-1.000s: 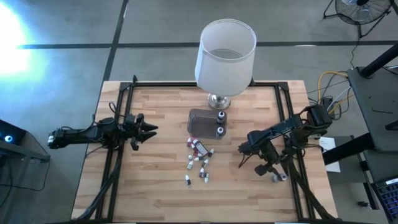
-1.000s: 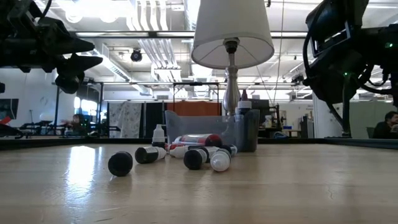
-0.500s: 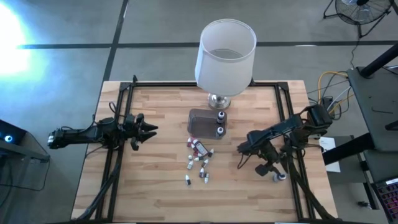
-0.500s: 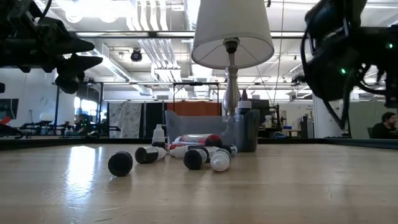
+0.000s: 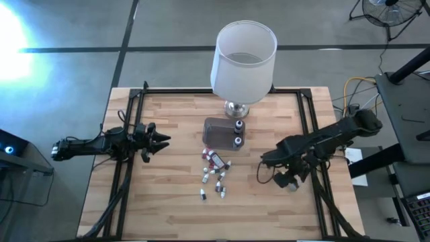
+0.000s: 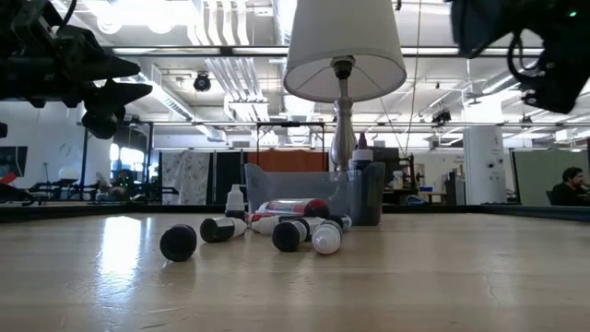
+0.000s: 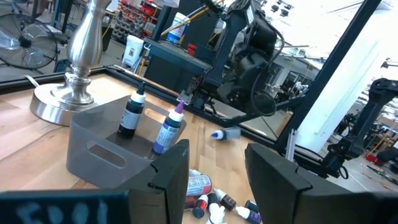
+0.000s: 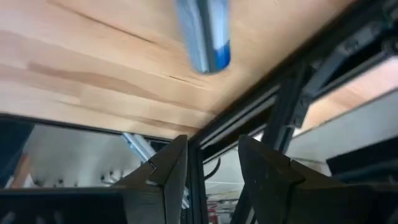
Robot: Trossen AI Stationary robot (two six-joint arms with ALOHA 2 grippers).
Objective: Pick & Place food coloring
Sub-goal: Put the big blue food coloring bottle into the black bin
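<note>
Several tiny food coloring bottles (image 5: 215,176) lie loose on the wooden table's middle (image 6: 277,231). Two more stand upright in a small clear tub (image 5: 224,132) just beyond them (image 7: 152,127). One blue bottle (image 7: 225,133) lies on its side apart from the rest, near the right rail, below my right arm (image 8: 205,37). My right gripper (image 8: 211,155) hangs open above the table's right part (image 5: 287,180), slanting down, with nothing between its fingers. At the left, my left gripper (image 5: 161,140) stands open and level, pointing toward the tub (image 7: 217,155).
A big lamp with a white shade (image 5: 243,60) stands on its metal foot at the far middle, right behind the tub. Black rails (image 5: 310,128) run along the table's left and right sides. Bare wood lies toward the near edge (image 5: 201,218). A person sits in the room beyond (image 6: 573,184).
My right gripper has moved above the table's right part, and its wrist has turned and tipped as the arm stretched out. The blue bottle by my right gripper has shifted left; the other bottles, the tub and my left arm have kept still.
</note>
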